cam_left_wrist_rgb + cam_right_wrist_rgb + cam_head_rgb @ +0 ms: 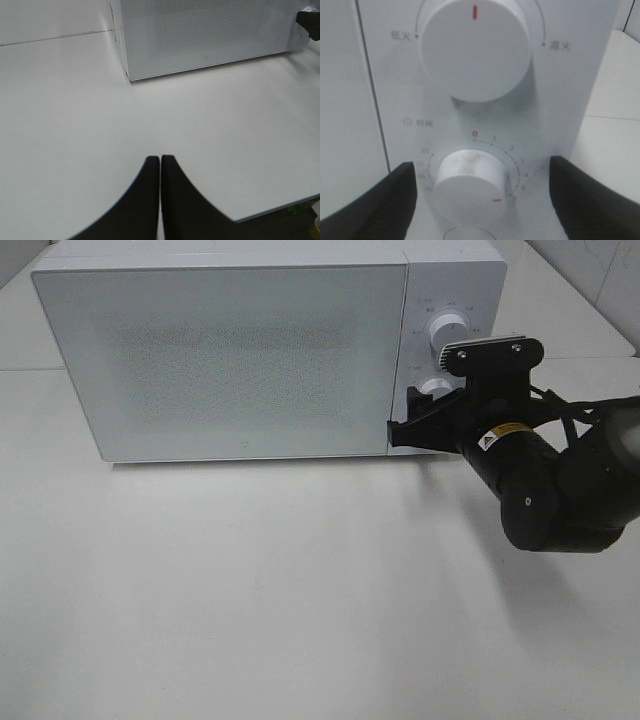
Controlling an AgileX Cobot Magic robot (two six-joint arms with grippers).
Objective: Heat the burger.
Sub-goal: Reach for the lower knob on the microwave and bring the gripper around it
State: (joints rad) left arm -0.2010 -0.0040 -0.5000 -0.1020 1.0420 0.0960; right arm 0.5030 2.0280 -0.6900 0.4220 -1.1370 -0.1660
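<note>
The microwave (230,360) is set at the far edge of the counter (250,590), door shut. The burger is not seen and is presumably enclosed inside. The right end effector (480,190) is spread wide astride the timer knob (470,185), judged placed for turning it. The left end effector (160,165), pressed closed, is parked toward the near edge.

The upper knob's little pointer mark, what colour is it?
Red. The pointer mark on the upper knob shows best in the right wrist view.

I see the white desk (300,600) carrying a white microwave (230,360) at twelve o'clock, door closed, its front facing six o'clock.
</note>
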